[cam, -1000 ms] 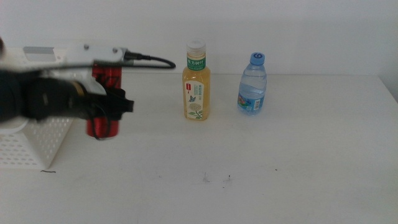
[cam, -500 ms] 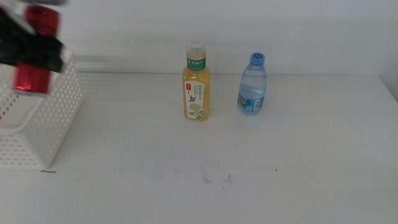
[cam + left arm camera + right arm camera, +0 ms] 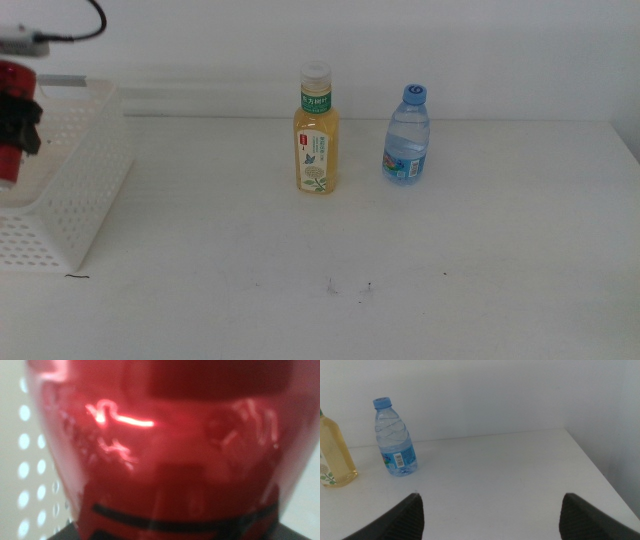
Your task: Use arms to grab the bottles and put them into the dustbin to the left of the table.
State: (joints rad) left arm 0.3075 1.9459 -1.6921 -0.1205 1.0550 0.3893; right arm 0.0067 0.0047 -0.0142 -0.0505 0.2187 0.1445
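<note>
My left gripper [image 3: 18, 122] hangs at the far left edge of the middle view, over the white dustbin [image 3: 85, 190], shut on the red cola can [image 3: 8, 150]. That can [image 3: 160, 450] fills the left wrist view, with the dustbin's perforated wall [image 3: 27, 465] beside it. The yellow tea bottle [image 3: 315, 130] and the clear water bottle [image 3: 406, 135] stand upright side by side at the back of the table [image 3: 400, 260]. My right gripper [image 3: 492, 517] is open and holds nothing. It faces the water bottle [image 3: 395, 440] and the tea bottle [image 3: 332, 455] from a distance and is out of the middle view.
A black cable [image 3: 75, 30] loops above the left arm's white housing [image 3: 18, 42]. A few dark specks [image 3: 350, 288] mark the tabletop near the front. The table's right edge [image 3: 600, 470] runs close to the right gripper.
The left gripper has carried the red can from the table's left side leftward over the dustbin, and lower than half a second ago. The two bottles have not moved.
</note>
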